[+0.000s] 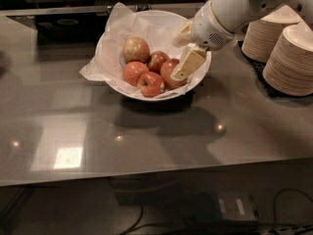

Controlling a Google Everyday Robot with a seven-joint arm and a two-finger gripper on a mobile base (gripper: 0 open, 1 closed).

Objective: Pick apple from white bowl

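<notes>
Two fingers (189,63) of the gripper (178,58) are held spread apart, nothing clamped. The lower finger hovers over the apple (167,72), rightmost inside the white bowl (146,21), at upper centre on the surface (146,146).
</notes>
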